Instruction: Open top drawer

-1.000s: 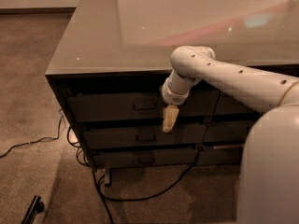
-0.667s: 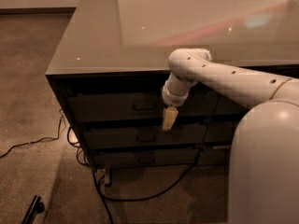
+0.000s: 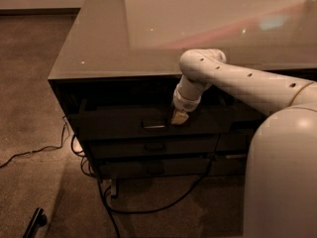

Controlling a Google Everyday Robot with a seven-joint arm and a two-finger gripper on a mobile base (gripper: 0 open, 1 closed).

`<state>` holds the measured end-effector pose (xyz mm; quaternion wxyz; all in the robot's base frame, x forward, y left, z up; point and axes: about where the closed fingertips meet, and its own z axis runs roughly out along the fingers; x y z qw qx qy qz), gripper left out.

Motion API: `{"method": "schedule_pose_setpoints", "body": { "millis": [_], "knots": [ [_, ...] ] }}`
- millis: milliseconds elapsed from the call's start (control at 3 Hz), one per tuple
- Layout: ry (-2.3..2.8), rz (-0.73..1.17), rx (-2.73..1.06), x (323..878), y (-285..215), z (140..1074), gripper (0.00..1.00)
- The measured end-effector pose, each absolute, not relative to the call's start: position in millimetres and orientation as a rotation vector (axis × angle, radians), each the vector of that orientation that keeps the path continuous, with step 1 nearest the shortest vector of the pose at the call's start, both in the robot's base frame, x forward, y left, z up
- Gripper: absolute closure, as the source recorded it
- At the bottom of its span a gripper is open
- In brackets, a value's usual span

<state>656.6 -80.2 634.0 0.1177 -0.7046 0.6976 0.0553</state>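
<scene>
I held my jaws, opening not discernible, at the front of the wide dark grey top drawer (image 3: 119,125), directly beneath the glossy grey desk (image 3: 99,48) top, just right of its small rectangular bar handle (image 3: 154,125), the intended pull point.

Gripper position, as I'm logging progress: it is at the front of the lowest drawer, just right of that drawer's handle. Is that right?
Not the lowest drawer. The camera view shows the gripper at the front of the top drawer, just right of that drawer's handle.
</scene>
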Motion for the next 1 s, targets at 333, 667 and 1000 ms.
{"method": "schedule_pose_setpoints", "body": {
  "millis": [333, 667, 1000],
  "knots": [
    [2.041, 0.162, -2.062, 656.7, -80.2, 635.7, 0.88],
    [2.041, 0.162, -2.062, 656.6, -80.3, 635.6, 0.86],
    [2.041, 0.162, -2.062, 656.6, -80.2, 635.6, 0.63]
  ]
}}
